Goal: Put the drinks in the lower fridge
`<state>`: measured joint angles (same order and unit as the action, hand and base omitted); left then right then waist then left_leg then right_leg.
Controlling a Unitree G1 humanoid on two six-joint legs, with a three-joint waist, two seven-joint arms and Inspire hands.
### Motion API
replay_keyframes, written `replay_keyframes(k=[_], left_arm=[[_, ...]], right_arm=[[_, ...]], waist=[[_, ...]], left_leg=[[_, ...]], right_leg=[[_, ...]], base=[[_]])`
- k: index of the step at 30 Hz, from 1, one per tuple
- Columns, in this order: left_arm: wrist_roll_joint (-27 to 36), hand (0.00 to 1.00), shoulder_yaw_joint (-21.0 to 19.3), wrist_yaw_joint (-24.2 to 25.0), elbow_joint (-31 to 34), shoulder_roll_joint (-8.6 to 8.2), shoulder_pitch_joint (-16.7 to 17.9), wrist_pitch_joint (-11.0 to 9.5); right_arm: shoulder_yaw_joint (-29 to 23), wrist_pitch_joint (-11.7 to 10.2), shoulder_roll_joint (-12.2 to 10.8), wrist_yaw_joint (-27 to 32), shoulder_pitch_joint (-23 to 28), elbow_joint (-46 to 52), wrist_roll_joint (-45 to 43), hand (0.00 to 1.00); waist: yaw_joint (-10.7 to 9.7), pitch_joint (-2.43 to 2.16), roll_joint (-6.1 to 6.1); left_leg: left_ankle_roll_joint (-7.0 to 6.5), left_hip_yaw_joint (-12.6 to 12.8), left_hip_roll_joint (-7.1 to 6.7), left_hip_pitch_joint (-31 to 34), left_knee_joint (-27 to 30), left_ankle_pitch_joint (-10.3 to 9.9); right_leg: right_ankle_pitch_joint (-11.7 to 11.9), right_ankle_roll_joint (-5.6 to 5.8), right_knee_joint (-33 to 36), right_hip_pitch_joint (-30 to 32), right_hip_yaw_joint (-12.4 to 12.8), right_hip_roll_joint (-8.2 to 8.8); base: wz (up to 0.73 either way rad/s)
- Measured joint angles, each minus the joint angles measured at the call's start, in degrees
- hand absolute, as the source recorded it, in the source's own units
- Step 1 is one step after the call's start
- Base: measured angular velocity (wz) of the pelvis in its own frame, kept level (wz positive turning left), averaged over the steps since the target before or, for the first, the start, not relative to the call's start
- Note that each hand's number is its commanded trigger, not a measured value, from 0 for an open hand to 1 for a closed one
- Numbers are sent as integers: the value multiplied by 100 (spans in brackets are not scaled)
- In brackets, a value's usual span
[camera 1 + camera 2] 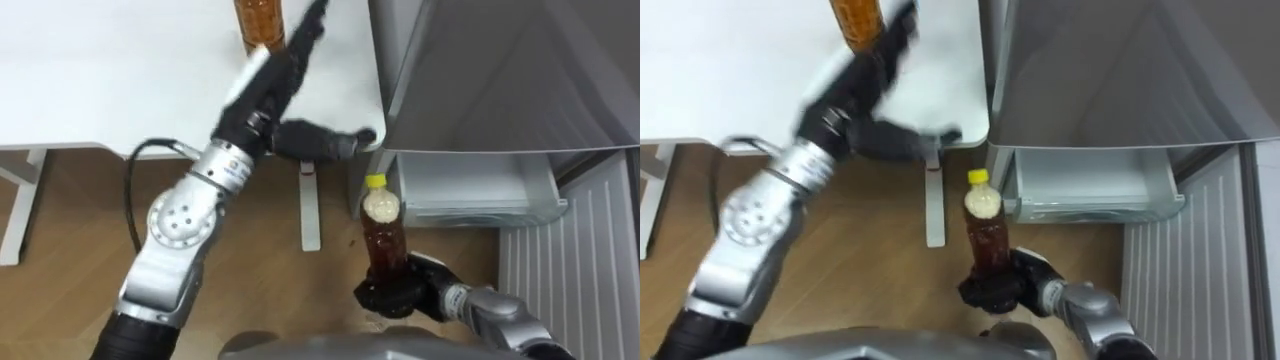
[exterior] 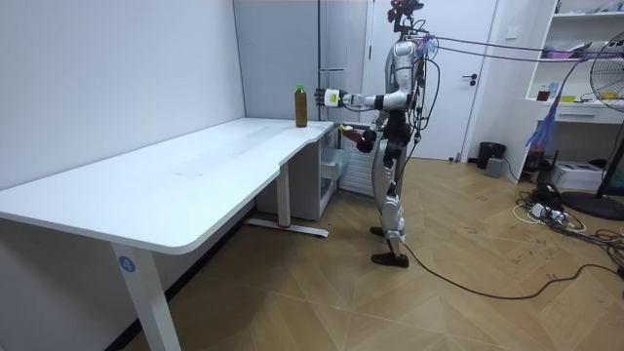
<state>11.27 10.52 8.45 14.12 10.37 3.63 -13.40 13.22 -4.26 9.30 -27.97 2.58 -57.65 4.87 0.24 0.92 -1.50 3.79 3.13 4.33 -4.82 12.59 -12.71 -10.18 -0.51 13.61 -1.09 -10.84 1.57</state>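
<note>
Beside the fridge [image 1: 500,80], right hand [image 1: 398,296] grips yellow-capped bottle [image 1: 383,232].

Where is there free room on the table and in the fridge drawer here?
The white table is bare left of the left hand; its end by the fridge is crowded by that open hand and the standing bottle. The open fridge drawer looks unoccupied, right of the yellow-capped bottle held by the right hand.
</note>
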Motion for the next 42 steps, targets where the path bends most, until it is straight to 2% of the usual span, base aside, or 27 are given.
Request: replay_keyframes(k=[4,8,13,15,18,20,21,22,24,25,28,30,33,36,39,42], left_arm=[[35,0,-149,-269,129,-25,5,8],[37,0,-348,-407,565,-79,4,8],[36,0,-552,-610,1033,-125,3,-74],[30,0,-680,-762,1120,-123,-2,-83],[-73,0,-840,-925,1230,-127,-6,-85],[-197,0,-1093,-1096,1424,-126,0,-87],[-297,0,-1263,-1229,1595,-125,0,-126],[-334,0,-1332,-1305,1649,-122,-4,-190],[-523,0,-1580,-1503,1802,-126,-5,-341],[-609,0,-1750,-1634,1846,-128,-4,-479],[-705,0,-2459,-1980,1948,-118,-8,-539],[-884,0,-2981,-2461,1970,-53,-10,-552],[-1024,0,-3523,-2996,1969,-48,-10,-614],[-798,0,-3854,-3327,1877,-43,-6,-698],[-507,0,-4036,-3413,1556,-43,24,-701],[-413,0,-4076,-3553,820,-42,382,-652]], right_arm=[[-117,-5,21,107,98,-21,466,100],[-143,-19,-17,133,108,-246,754,100],[-219,-236,-67,182,95,-687,1102,100],[-218,-291,-76,236,94,-896,1371,100],[-224,-344,-79,286,105,-1001,1560,100],[-364,-406,-83,291,194,-1022,1628,100],[-446,-438,-85,291,231,-1022,1639,100],[-475,-452,-85,291,248,-1021,1640,100],[-611,-455,-98,290,299,-1033,1629,100],[-705,-455,-107,290,326,-1046,1627,100],[-928,-475,-115,277,481,-1067,1801,100],[-1185,-504,-116,273,566,-1123,1892,100],[-1342,-503,-110,288,654,-1158,1887,100],[-1416,-494,-110,304,738,-1103,1889,100],[-1470,-440,-112,360,776,-1077,1898,100],[-1507,-351,-111,529,831,-1016,1955,100]], waist=[[16,-10,-15],[17,-31,-43],[34,-73,-42],[43,-116,-25],[41,-110,-17],[130,-108,7],[139,-87,19],[148,-71,26],[161,-70,35],[176,-60,49],[217,-63,114],[319,-66,167],[391,-65,198],[516,-64,221],[598,-65,237],[650,-71,268]], left_leg=[[0,0,0,40,4,0],[0,-14,0,36,4,0],[0,-11,3,-51,-46,0],[0,-14,3,-100,-88,0],[0,-18,5,-131,-94,0],[0,-16,5,-208,-127,0],[0,-18,5,-259,-142,0],[0,-22,4,-290,-150,0],[0,-37,-1,-346,-176,0],[0,-43,-1,-385,-195,0],[0,-75,-1,-403,-194,0],[0,-161,-4,-434,-195,0],[0,-204,-2,-481,-207,0],[0,-208,-3,-496,-227,0],[0,-217,-6,-507,-235,0],[1,-215,-13,-586,-240,-1]], right_leg=[[-4,5,0,43,-17,-1],[-4,6,-26,16,-42,1],[3,10,-106,-81,-44,-11],[3,11,-121,-125,-51,-10],[10,16,-177,-183,-61,-16],[12,19,-197,-221,-33,-25],[12,20,-204,-256,-18,-28],[10,23,-213,-290,-18,-29],[5,31,-270,-333,-23,-31],[1,38,-310,-388,-27,-37],[-2,41,-325,-447,-48,-39],[-2,41,-371,-482,-45,-48],[-3,40,-392,-537,-54,-58],[-5,41,-402,-549,-56,-55],[-7,44,-408,-562,-59,-52],[-14,53,-412,-630,-34,-52]], base=[[3],[2],[0],[0],[0],[-9],[-10],[-3],[3],[7],[4],[0],[1],[0],[0],[0]])
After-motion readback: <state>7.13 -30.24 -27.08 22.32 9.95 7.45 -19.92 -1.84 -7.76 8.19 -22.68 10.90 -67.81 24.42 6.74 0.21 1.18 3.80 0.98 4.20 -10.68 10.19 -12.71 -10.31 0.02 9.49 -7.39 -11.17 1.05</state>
